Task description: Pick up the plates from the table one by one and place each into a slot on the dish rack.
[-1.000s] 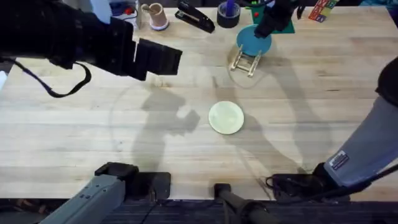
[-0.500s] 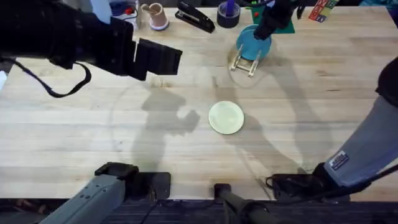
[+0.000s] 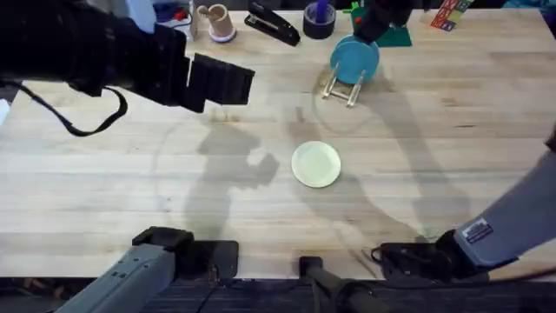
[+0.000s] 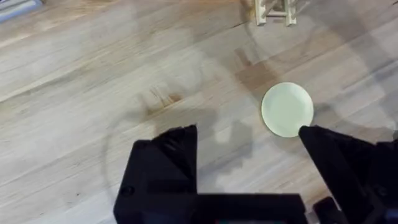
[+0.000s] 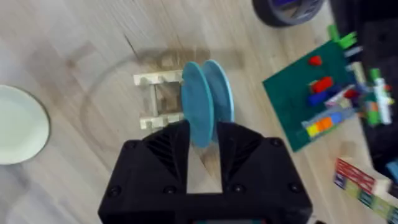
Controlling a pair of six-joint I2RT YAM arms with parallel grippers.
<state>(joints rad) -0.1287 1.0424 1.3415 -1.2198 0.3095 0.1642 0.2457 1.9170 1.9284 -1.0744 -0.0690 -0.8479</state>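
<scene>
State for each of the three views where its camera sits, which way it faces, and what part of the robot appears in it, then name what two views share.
Overhead: above the arm bases, looking down and forward over the table; both arms show.
Left wrist: on the left arm, high up, looking down at the cream plate; the left gripper shows, open.
Right wrist: on the right arm, looking down at the blue plates upright in the dish rack; the right gripper shows, open.
Shared: both wrist views show the cream plate and the rack.

Bare pale plank worktop lies open on every side of the flat cream-yellow round plate. The far edge is crowded: the small light-wood dowel rack, holding two upright blue plates, stands near a black stapler, dark tape roll and green toy-brick board.
</scene>
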